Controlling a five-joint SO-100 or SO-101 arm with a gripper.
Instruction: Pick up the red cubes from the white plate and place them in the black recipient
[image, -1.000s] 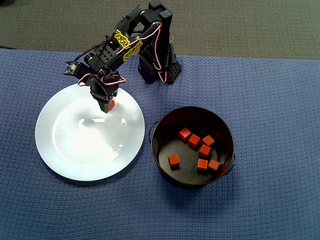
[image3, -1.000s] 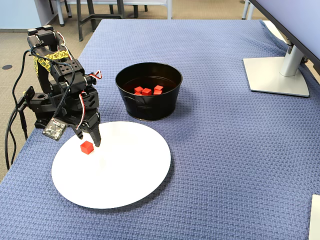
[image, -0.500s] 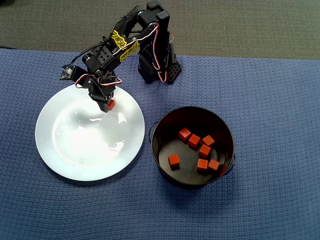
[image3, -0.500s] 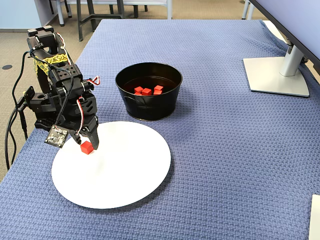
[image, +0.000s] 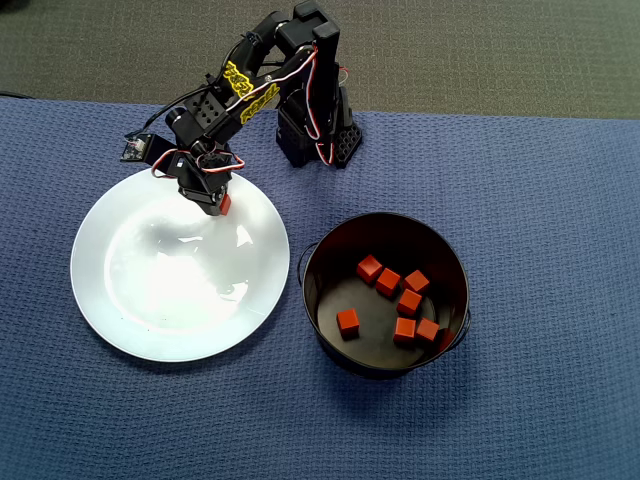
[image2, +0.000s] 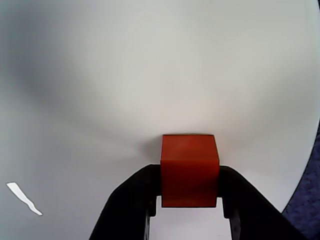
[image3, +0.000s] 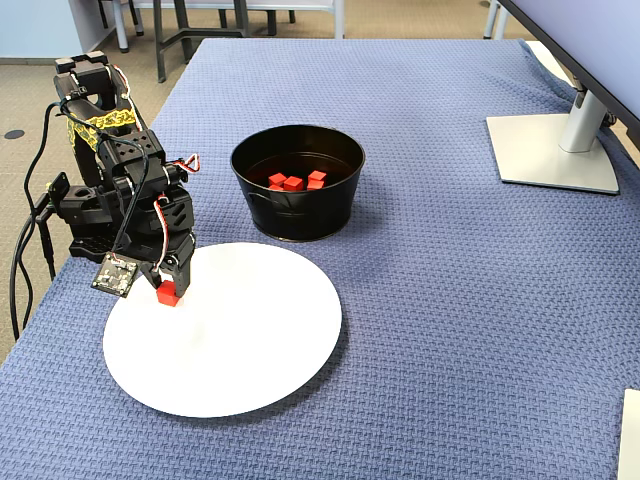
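The black two-finger tool (image2: 190, 200) is clamped on one small matte red-orange cube (image2: 189, 169), one finger pressed on each side, right over the far edge of the big glossy white plate (image: 140, 310). Can't really tell from the wrist view if the cube is touching the plate or just above it, and the fingers run off the bottom of that shot. In the overhead view only a sliver of the cube (image: 225, 203) peeks out from under the arm. Seven more red cubes (image: 404, 301) sit in the round black metal pot (image: 320, 300) beside the plate on the blue-cloth bench (image: 540, 250); in the fixed view the pot's wall (image3: 300, 215) hides most of them.
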